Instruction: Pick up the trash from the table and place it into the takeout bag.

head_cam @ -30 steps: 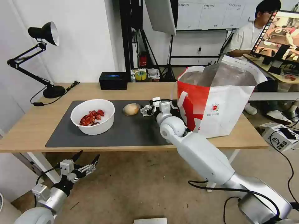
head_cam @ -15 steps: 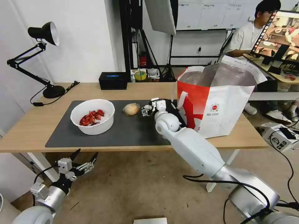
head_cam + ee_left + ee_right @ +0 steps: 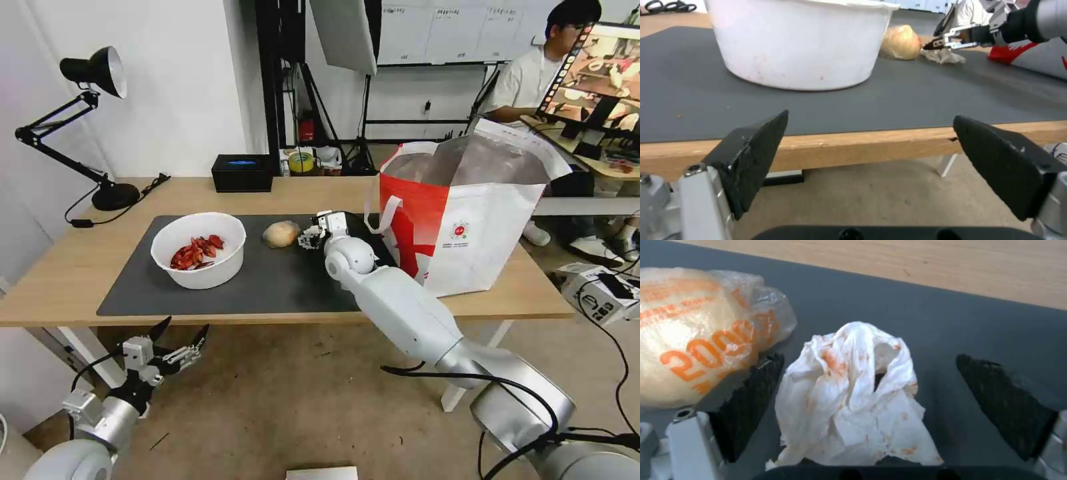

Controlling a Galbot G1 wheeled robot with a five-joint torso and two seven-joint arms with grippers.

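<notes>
On the table (image 3: 63, 270) a crumpled white napkin (image 3: 853, 396) with orange stains lies on the dark mat (image 3: 273, 283). My right gripper (image 3: 869, 360) stands open around it, one black finger on each side. Just beside it sits the round tan bun (image 3: 281, 233), wrapped in clear film with orange print (image 3: 689, 333). Farther left on the mat is the white bowl (image 3: 199, 250) of red shells. At the table's right end the red-and-white takeout bag (image 3: 467, 213) stands with its top open. My left gripper (image 3: 170, 343) hangs open below the table's front edge, facing the bowl (image 3: 800, 43).
A black box (image 3: 243, 173) sits at the table's back edge behind the mat. A black desk lamp (image 3: 100, 73) stands at the back left with its cord on the wood. The mat between bowl and bag holds only the bun and the napkin.
My right arm has reached further left, bringing its gripper up to the napkin beside the bun. The left arm has hardly moved.
</notes>
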